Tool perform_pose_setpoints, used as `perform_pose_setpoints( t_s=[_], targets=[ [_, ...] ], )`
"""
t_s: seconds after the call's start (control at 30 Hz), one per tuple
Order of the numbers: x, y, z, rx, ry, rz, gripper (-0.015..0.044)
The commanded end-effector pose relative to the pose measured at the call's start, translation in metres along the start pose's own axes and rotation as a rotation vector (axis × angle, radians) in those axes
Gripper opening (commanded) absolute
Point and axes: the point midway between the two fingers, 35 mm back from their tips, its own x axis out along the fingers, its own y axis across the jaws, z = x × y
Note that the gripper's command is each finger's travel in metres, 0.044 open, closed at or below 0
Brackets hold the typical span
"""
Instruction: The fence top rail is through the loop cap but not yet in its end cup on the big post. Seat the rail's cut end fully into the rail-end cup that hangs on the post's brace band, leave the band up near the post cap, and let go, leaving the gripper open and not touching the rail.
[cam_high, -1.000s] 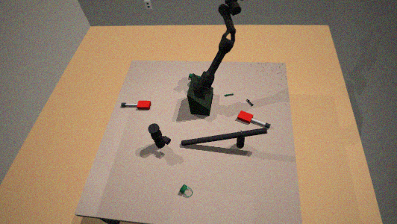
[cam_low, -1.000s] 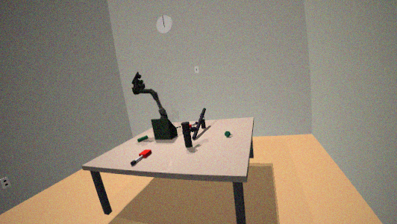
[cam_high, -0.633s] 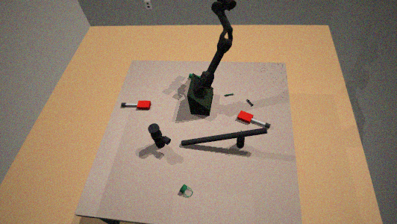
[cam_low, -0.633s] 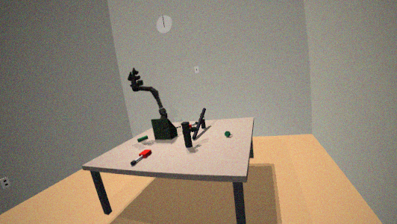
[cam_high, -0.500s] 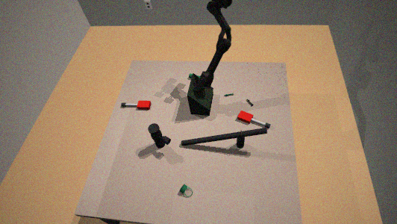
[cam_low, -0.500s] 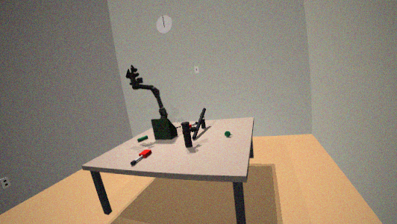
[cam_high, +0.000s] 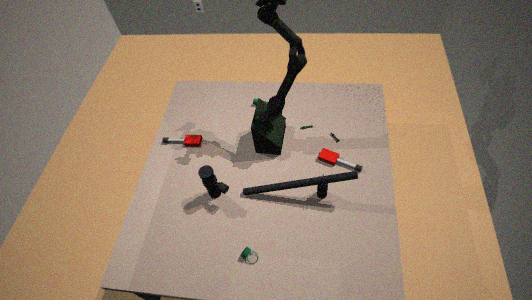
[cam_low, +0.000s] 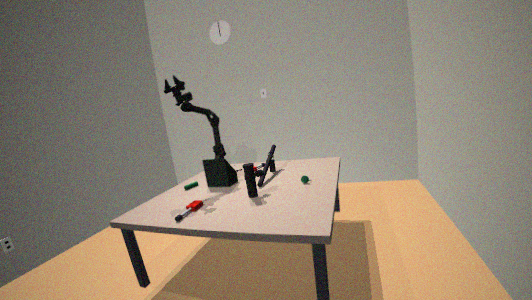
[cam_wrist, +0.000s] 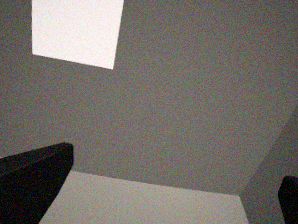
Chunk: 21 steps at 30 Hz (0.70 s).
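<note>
Black and slanting, your rail (cam_high: 300, 183) (cam_low: 268, 165) lies across the top of the small post (cam_high: 322, 189) (cam_low: 272, 166), one end raised and the other sloping down toward the table (cam_high: 300, 230) (cam_low: 290, 215). That lower end is near the big post (cam_high: 208, 181) (cam_low: 251, 181) but outside the cup (cam_high: 223, 187) (cam_low: 259, 173) on its side; you can see a gap between them from the top. You can't tell whether the low end touches the table.

Your gripper (cam_high: 270, 2) (cam_low: 170, 80) (cam_wrist: 176, 171) is up in the air, well apart from the rail, its fingers spread wide with nothing between them. In the wrist view, you see them against wall and ceiling, with a bright panel (cam_wrist: 75, 30) above.

You have one red block (cam_high: 193, 140) (cam_low: 194, 205) on the big post's side of the table and another red block (cam_high: 328, 156) near the rail's raised end, each with a pale rod.
</note>
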Motion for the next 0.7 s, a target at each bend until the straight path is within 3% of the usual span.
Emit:
perform_pose_setpoints(
  t_s=[0.0,0.33,0.67],
  targets=[
    [0.004,0.065,-0.039,0.042,0.141,0.114,0.044],
    [-0.023,0.21,-0.107,0.16,0.424,0.385,0.044],
    [-0.096,0.348,-0.144,0.222,0.672,0.706,0.044]
  ],
)
